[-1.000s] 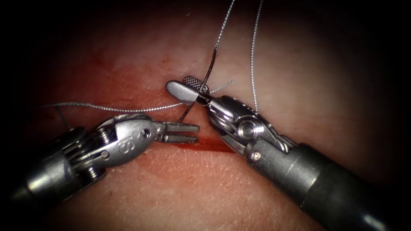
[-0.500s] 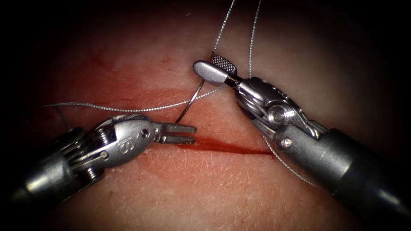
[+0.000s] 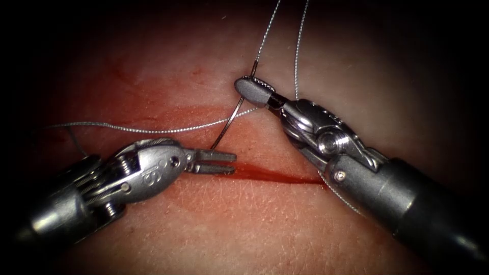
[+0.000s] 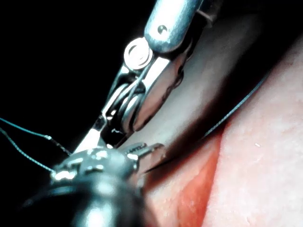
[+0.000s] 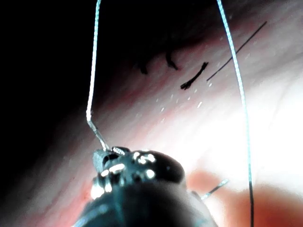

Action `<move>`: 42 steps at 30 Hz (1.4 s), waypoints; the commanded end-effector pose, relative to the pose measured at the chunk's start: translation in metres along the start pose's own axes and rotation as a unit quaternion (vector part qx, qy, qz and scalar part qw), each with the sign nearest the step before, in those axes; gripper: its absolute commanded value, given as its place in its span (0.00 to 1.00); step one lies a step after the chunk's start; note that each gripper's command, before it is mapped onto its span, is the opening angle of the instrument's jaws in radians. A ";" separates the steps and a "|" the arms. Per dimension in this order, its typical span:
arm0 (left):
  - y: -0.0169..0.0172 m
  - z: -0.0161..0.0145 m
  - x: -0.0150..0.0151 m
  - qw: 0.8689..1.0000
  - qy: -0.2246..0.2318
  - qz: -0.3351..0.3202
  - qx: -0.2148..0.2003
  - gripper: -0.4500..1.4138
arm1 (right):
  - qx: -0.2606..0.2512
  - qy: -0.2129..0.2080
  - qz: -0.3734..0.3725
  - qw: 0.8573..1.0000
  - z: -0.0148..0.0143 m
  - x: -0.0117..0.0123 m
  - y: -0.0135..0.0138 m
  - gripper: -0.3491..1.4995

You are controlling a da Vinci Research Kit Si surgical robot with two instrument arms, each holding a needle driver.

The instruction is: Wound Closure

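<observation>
The left claw (image 3: 229, 162) lies low at the left end of the cut (image 3: 275, 175), its two jaws slightly apart and holding nothing; an engraved mark on its wrist housing cannot be read. The cut runs as a dark red line across the tissue (image 3: 244, 224), with red fluid (image 3: 168, 109) staining the surface above it. Just beyond the left claw's tips the needle (image 3: 230, 119) rises in a curve, its point close above them and clear of the tissue as far as can be seen. Farther back, the right claw (image 3: 253, 89) is clamped on the needle near its thread end. The thread (image 3: 137, 129) crosses leftward over the tissue, and two strands climb away upward behind the right claw.
</observation>
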 end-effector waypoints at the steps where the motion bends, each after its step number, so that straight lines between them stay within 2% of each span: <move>1: 0.0014 -0.0003 -0.0009 1.000 -0.007 -0.028 -0.007 0.56 | 0.003 0.002 0.000 1.000 0.0005 0.0012 -0.0007 0.00; 2: 0.0016 -0.0004 -0.0011 0.999 -0.013 -0.043 -0.023 0.64 | 0.001 0.000 0.000 1.000 0.0004 0.0013 -0.0006 0.00; 4: 0.0023 -0.0013 -0.0019 0.996 -0.042 -0.059 -0.045 0.65 | -0.002 -0.006 -0.030 1.000 0.0000 0.0018 -0.0001 0.00; 6: 0.0036 -0.0029 -0.0035 0.988 -0.076 -0.123 -0.050 0.68 | -0.001 -0.005 -0.087 0.996 -0.0004 0.0028 0.0009 0.00; 8: 0.0051 -0.0048 -0.0049 0.973 -0.114 -0.196 -0.051 0.71 | 0.004 0.007 -0.176 0.984 -0.0011 0.0048 0.0024 0.00; 10: 0.0068 -0.0072 -0.0058 0.956 -0.155 -0.243 -0.052 0.70 | 0.017 0.033 -0.202 0.979 -0.0026 0.0065 0.0039 0.00; 11: 0.0072 -0.0084 -0.0057 0.948 -0.167 -0.264 -0.052 0.67 | 0.029 0.041 -0.203 0.978 -0.0037 0.0076 0.0047 0.00; 12: 0.0072 -0.0086 -0.0054 0.944 -0.168 -0.281 -0.051 0.65 | 0.032 0.042 -0.205 0.977 -0.0040 0.0079 0.0049 0.00; 13: 0.0069 -0.0086 -0.0043 0.942 -0.163 -0.288 -0.050 0.56 | 0.046 0.055 -0.231 0.970 -0.0050 0.0087 0.0053 0.00; 16: 0.0060 -0.0067 -0.0015 0.948 -0.130 -0.288 -0.039 0.59 | 0.082 0.063 -0.274 0.956 -0.0057 0.0092 0.0052 0.00; 18: 0.0047 -0.0050 0.0003 0.951 -0.124 -0.283 -0.011 0.61 | 0.091 0.060 -0.300 0.948 -0.0056 0.0090 0.0051 0.00; 20: 0.0024 -0.0023 0.0025 0.949 -0.117 -0.293 0.025 0.59 | 0.114 0.062 -0.394 0.910 -0.0050 0.0079 0.0046 0.00; 21: 0.0007 -0.0005 0.0037 0.950 -0.109 -0.290 0.037 0.59 | 0.119 0.073 -0.479 0.867 -0.0043 0.0069 0.0043 0.00; 24: -0.0010 0.0018 0.0049 0.952 -0.102 -0.284 0.051 0.59 | 0.127 0.075 -0.491 0.859 -0.0030 0.0046 0.0037 0.00; 25: -0.0019 0.0026 0.0053 0.954 -0.100 -0.275 0.068 0.59 | 0.128 0.084 -0.534 0.832 -0.0022 0.0036 0.0032 0.00; 26: -0.0021 0.0028 0.0054 0.955 -0.098 -0.272 0.072 0.59 | 0.129 0.087 -0.555 0.817 -0.0020 0.0035 0.0030 0.00; 30: -0.0034 0.0036 0.0065 0.958 -0.059 -0.261 0.098 0.59 | 0.142 0.090 -0.592 0.788 -0.0017 0.0046 0.0021 0.00; 31: -0.0039 0.0041 0.0069 0.960 -0.047 -0.256 0.103 0.60 | 0.159 0.093 -0.619 0.764 -0.0017 0.0052 0.0016 0.00; 34: -0.0042 0.0047 0.0071 0.961 -0.044 -0.249 0.111 0.62 | 0.201 0.099 -0.646 0.730 -0.0014 0.0062 0.0009 0.00; 35: -0.0041 0.0049 0.0071 0.961 -0.044 -0.248 0.113 0.62 | 0.211 0.100 -0.645 0.728 -0.0014 0.0064 0.0009 0.00; 38: -0.0037 0.0057 0.0062 0.964 -0.045 -0.235 0.119 0.53 | 0.233 0.105 -0.654 0.712 -0.0009 0.0069 0.0013 0.00; 40: -0.0028 0.0066 0.0054 0.972 -0.048 -0.199 0.111 0.49 | 0.241 0.112 -0.671 0.693 -0.0008 0.0066 0.0017 0.00; 42: -0.0023 0.0070 0.0049 0.974 -0.047 -0.196 0.103 0.49 | 0.240 0.116 -0.681 0.682 -0.0007 0.0064 0.0017 0.00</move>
